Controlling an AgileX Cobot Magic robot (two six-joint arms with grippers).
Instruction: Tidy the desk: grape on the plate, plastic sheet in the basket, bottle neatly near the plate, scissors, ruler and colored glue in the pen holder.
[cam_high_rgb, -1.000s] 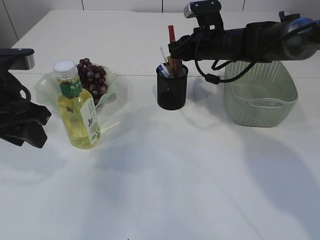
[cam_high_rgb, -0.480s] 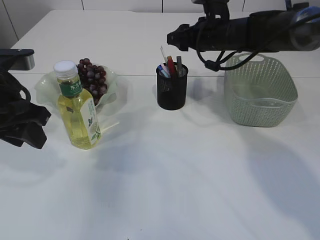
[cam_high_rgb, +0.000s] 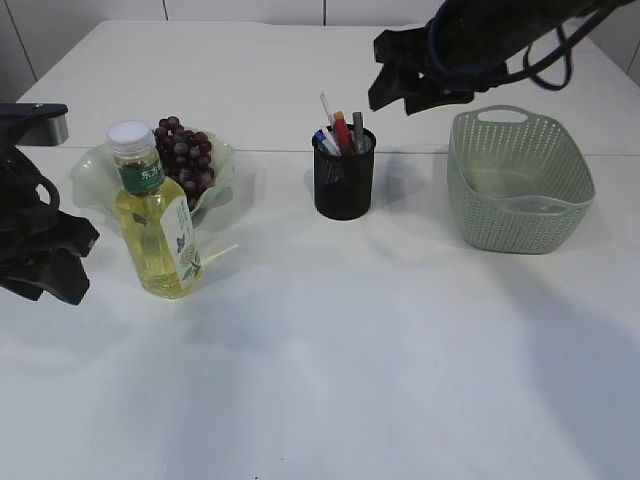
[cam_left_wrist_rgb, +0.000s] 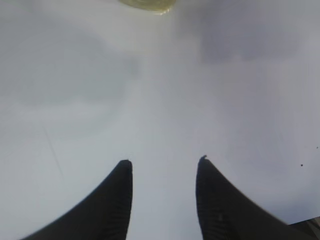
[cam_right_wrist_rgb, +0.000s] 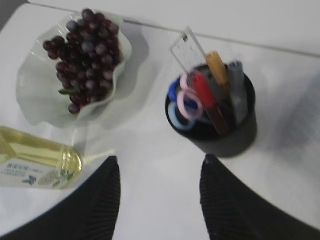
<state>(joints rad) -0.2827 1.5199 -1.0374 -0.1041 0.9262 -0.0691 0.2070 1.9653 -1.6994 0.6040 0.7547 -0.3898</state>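
Note:
The grape (cam_high_rgb: 185, 155) bunch lies on the wavy clear plate (cam_high_rgb: 95, 165). Just in front of it stands the yellow bottle (cam_high_rgb: 155, 225), upright. The black mesh pen holder (cam_high_rgb: 344, 190) holds the clear ruler (cam_right_wrist_rgb: 187, 50), the pink and blue scissors (cam_right_wrist_rgb: 182, 102) and the red colored glue (cam_right_wrist_rgb: 204, 90). My right gripper (cam_high_rgb: 390, 90) hangs open and empty above and behind the holder; from its wrist (cam_right_wrist_rgb: 160, 159) the holder sits ahead. My left gripper (cam_high_rgb: 50, 270) stands open over bare table (cam_left_wrist_rgb: 165, 160), left of the bottle. A pale glossy layer in the basket may be the plastic sheet (cam_high_rgb: 510, 190).
The green mesh basket (cam_high_rgb: 520, 185) stands right of the pen holder. Other pens fill the holder too. White table (cam_high_rgb: 350, 350) stretches across the front. The bottle's base (cam_left_wrist_rgb: 147, 4) shows at the top edge of the left wrist view.
My right gripper opened over the pen holder, let the red glue drop in, then rose and drew back to the right. The left arm stayed put.

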